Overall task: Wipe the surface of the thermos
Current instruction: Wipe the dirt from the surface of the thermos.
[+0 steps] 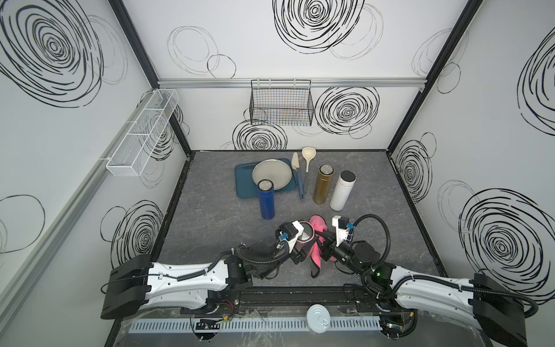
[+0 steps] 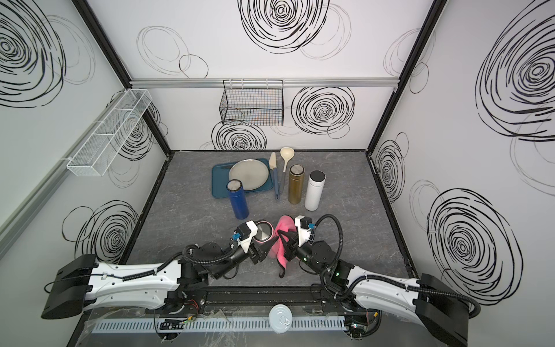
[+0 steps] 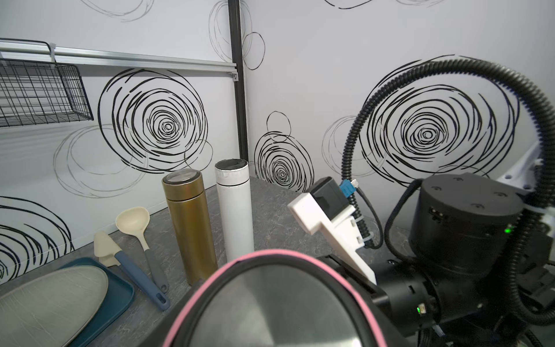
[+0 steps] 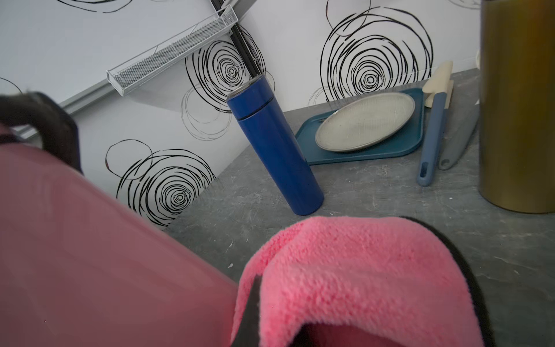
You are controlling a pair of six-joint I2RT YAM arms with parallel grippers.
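In both top views the pink thermos (image 1: pixel 305 238) is held tilted near the front of the table (image 1: pixel 210 216). The left gripper (image 1: pixel 298 254) pinches its body below the lid. The right gripper (image 1: pixel 326 245) is clamped on a pink cloth (image 1: pixel 317 223) just beside the thermos wall

In the left wrist view only the steel lid of the thermos (image 3: pixel 270 309) fills the foreground, and the jaws are hidden

In the right wrist view the cloth (image 4: pixel 345 270) bulges over the jaws and meets the thermos (image 4: pixel 105 255) along its side. The blue bottle (image 4: pixel 273 144) and gold bottle (image 4: pixel 516 105) stand behind

I judge the wipe is under way. It calls for a firm left grip and the cloth pressed flat and drawn along the length. The thermos should then be turned for a fresh strip, clear of the standing bottles
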